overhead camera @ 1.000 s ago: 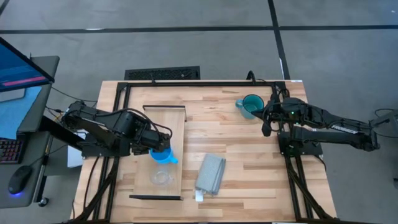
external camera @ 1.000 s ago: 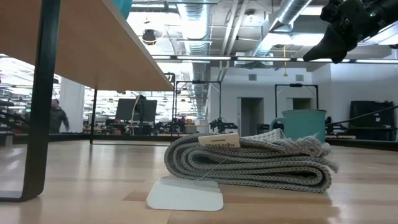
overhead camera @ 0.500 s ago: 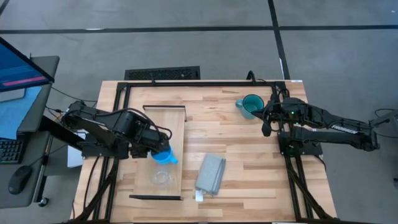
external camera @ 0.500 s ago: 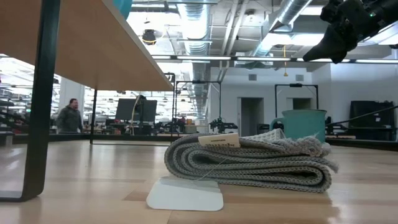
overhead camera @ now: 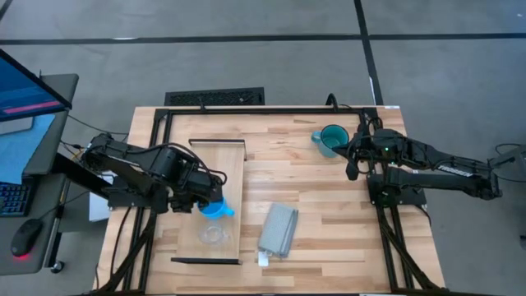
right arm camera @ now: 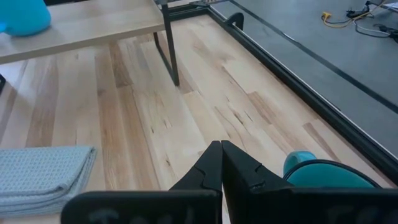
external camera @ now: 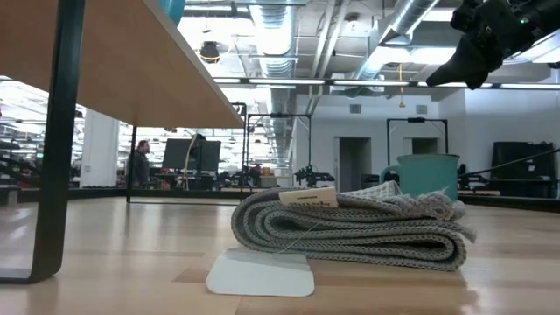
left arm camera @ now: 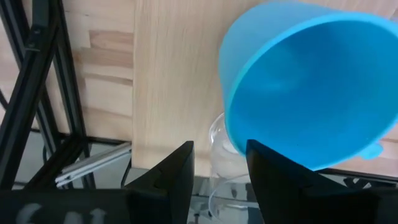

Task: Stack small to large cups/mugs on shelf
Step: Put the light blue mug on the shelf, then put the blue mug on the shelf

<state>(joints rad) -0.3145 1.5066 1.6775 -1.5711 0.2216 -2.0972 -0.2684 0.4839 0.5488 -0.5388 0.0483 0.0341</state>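
Over the last second we see almost nothing move: the left claw [overhead camera: 204,200] has stayed over the shelf [overhead camera: 212,161], part open and empty by the blue mug [overhead camera: 217,206], just beside the clear cup [overhead camera: 214,235]. Only a person far behind the surface has walked on. We judge the stacking paused. The right claw [overhead camera: 353,168] waits clenched and empty beside the teal mug [overhead camera: 332,139]. The cloth [external camera: 350,229] carries a tag; its writing is unreadable.
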